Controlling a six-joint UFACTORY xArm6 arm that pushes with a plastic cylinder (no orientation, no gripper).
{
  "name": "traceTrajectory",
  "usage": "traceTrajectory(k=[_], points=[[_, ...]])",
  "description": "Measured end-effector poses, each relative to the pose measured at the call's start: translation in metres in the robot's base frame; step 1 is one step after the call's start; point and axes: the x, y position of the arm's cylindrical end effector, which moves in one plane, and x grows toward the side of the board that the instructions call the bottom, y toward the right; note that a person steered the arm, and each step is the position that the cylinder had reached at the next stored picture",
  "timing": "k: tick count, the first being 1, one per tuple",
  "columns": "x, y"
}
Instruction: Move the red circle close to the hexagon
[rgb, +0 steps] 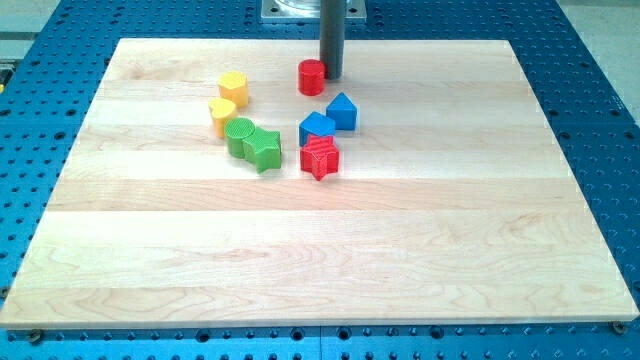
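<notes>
The red circle (312, 77) stands near the view's top, just right of centre-left. The yellow hexagon (233, 87) lies to its left, about a block's width and more away. My tip (331, 76) is down on the board, touching or nearly touching the red circle's right side. The dark rod rises straight up out of the view's top.
A yellow heart-like block (222, 112) sits below the hexagon. A green circle (240, 135) and green star (264, 149) touch each other. Two blue blocks (341, 110) (316, 128) and a red star (320, 157) cluster below the red circle. The wooden board (320, 260) lies on a blue perforated table.
</notes>
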Motion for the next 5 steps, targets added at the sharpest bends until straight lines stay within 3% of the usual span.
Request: traceTrajectory(k=[1,2,5], points=[[0.003,-0.002],[0.037,0.006],[0.039,-0.006]])
